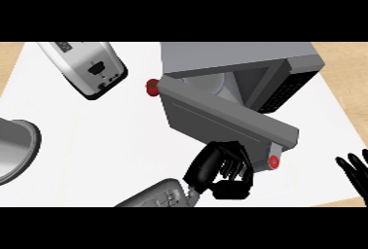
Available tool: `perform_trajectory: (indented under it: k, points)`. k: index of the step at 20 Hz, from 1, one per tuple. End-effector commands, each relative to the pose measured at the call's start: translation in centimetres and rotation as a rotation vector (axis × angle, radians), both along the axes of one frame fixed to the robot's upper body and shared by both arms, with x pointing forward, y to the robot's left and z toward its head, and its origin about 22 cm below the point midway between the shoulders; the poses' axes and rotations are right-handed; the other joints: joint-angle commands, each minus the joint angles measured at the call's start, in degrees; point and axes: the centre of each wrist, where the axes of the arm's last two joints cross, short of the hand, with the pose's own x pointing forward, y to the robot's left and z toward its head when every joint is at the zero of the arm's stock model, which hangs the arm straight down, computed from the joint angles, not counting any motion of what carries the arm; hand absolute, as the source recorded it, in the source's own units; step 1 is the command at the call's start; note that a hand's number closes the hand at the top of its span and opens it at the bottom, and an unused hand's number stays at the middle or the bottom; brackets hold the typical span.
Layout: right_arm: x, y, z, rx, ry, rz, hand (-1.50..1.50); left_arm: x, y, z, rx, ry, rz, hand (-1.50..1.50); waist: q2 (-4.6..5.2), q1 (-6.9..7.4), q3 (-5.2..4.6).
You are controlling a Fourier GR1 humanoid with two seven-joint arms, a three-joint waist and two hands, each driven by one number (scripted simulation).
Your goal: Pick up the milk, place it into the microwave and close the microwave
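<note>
The grey microwave (287,58) stands at the back right, its door (223,119) swung out towards me across the counter. My left hand (219,170) is at the door's free end, its relaxed fingers (230,151) resting against the door's outer face beside a red round marker (274,161). Between those fingers there is nothing. A red rounded object sits by the door's hinge end. Through the opening I see only a pale turntable (208,85); the milk shows nowhere, and the door hides much of the inside. My right hand (356,170) rests open at the right edge, fingers up.
A silver toaster (86,68) lies at the back left. A grey rounded vessel (14,148) pokes in at the left edge. The white counter (108,136) spreads between them, with wooden floor (352,82) beyond its right edge.
</note>
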Motion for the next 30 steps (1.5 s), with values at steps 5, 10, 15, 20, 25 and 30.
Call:
perform_trajectory:
  k: [5,10,15,20,25,30]
  points:
    - [0.1,1.2,2.1,0.001,-0.003,0.035,-1.5,3.7,-1.0,2.5,-0.058,-0.055,0.149,1.5,0.6,-2.51,-0.04]
    - [0.2,1.3,3.0,0.004,0.017,0.025,-1.5,6.5,-1.2,4.5,-0.081,-0.073,0.207,1.5,1.08,-2.88,0.02]
    - [0.7,1.5,4.3,-0.003,-0.01,0.034,-1.5,8.3,-1.2,5.5,-0.097,-0.063,0.24,1.5,1.64,-4.04,0.05]
    - [0.8,0.6,4.7,-0.029,0.019,0.037,-1.5,10.1,-0.8,6.3,-0.138,-0.05,0.288,1.5,2.12,-5.19,0.17]
    - [1.0,0.9,5.7,-0.002,-0.007,0.023,-1.5,10.7,-0.3,5.9,-0.162,-0.032,0.297,1.5,2.28,-4.98,0.12]
    - [1.4,1.0,6.0,0.006,-0.015,0.03,-1.5,10.8,-0.1,5.8,-0.223,0.009,0.286,1.5,2.7,-5.13,0.17]
